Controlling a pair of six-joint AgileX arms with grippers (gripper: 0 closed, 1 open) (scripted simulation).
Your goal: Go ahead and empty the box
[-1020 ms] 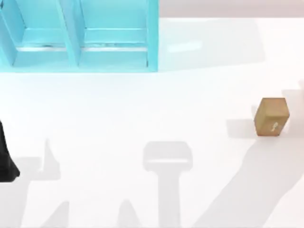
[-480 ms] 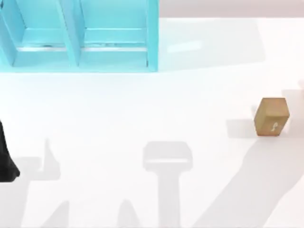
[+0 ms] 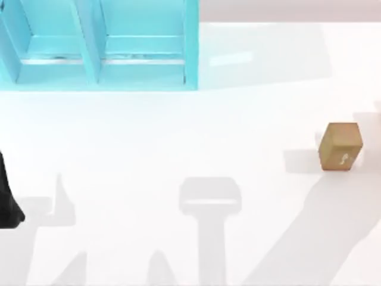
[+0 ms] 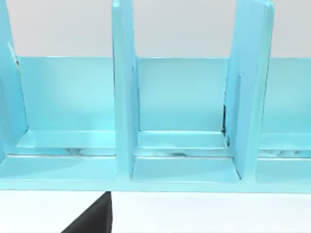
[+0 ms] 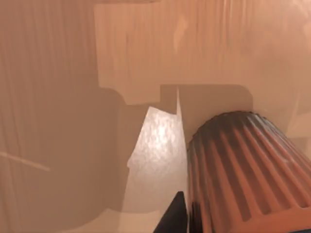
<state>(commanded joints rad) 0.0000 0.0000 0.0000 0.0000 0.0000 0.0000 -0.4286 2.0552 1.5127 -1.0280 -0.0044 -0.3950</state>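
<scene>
A small brown cardboard box (image 3: 340,146) is seen standing on the white table (image 3: 178,137) near its right edge, well apart from the light-blue partitioned shelf unit (image 3: 101,44) set at the table's far left. In the right wrist view, a flat tan-looking surface is seen close up beside a ribbed orange cylinder (image 5: 245,174); how far the right tool is open cannot be told. A dark part of the left arm (image 3: 7,202) is seen at the table's left edge, facing the shelf's compartments (image 4: 182,121); the left tool's state cannot be told.
</scene>
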